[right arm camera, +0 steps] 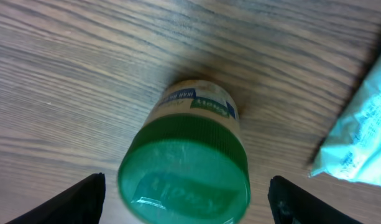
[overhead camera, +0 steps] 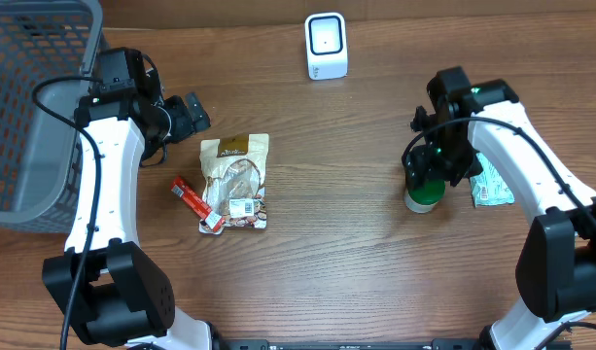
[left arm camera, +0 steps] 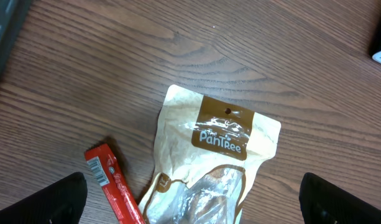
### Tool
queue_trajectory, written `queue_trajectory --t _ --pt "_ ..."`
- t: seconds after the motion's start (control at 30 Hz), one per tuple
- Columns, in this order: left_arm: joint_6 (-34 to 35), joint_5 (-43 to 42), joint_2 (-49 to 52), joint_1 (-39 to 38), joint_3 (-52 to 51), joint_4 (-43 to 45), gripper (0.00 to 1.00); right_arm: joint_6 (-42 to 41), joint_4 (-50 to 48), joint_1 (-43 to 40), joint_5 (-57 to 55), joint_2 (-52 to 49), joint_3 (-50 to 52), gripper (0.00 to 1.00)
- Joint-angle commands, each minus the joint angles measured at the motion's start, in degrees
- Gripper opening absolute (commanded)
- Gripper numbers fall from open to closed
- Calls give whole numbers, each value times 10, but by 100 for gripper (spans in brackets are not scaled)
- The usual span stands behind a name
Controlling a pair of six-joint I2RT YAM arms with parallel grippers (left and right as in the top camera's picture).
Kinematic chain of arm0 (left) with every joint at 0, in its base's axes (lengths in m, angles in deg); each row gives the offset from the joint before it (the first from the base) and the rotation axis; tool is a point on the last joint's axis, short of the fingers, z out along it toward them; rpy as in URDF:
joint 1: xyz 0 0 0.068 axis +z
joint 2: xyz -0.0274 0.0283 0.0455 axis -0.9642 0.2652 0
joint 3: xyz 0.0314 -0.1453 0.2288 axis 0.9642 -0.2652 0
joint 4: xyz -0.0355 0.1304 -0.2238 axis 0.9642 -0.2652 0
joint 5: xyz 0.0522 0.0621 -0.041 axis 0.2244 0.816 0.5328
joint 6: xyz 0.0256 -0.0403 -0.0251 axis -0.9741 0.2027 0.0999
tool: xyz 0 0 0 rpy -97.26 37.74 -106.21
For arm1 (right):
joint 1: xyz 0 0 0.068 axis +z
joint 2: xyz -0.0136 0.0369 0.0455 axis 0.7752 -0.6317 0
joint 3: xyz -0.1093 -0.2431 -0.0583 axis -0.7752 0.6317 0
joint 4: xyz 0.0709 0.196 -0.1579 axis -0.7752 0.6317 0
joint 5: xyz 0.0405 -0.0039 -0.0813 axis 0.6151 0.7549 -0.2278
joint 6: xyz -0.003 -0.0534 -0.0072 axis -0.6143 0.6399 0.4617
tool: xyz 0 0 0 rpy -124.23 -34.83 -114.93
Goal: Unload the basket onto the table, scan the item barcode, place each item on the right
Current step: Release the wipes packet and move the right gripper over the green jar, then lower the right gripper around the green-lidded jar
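Round jar (right arm camera: 193,102), ribbed green plastic lid (right arm camera: 184,180) — glossy crinkled pouch (left arm camera: 209,155).

PanTree pouch (left arm camera: 218,155) lies flat on wood table (left arm camera: 115,62). Red wrapped bar (left arm camera: 112,186) just left of pouch. Left gripper (left arm camera: 196,202) spread wide, fingertips well above the table.

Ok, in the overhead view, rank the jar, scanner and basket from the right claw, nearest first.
1. Jar, directly under the right claw.
2. Scanner, far edge, near the middle.
3. Basket, far left corner.
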Motion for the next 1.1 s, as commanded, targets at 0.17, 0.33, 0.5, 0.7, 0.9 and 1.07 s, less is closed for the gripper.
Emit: queue_trajectory --t 0.17,0.33,0.5,0.7,0.9,1.07 --pt "7 2 -4 2 8 0 100 -2 -25 3 1 2 24 79" --pt "7 2 -4 2 8 0 100 -70 -31 3 3 2 24 70" --pt "7 1 -4 2 8 0 100 -127 -30 3 3 2 25 70" --pt "7 1 -4 3 8 0 100 -298 -43 3 18 2 25 69" --pt "7 2 -4 2 8 0 100 -437 -86 12 95 2 25 76" --pt "7 2 -4 2 8 0 100 -542 -118 34 133 2 25 78"
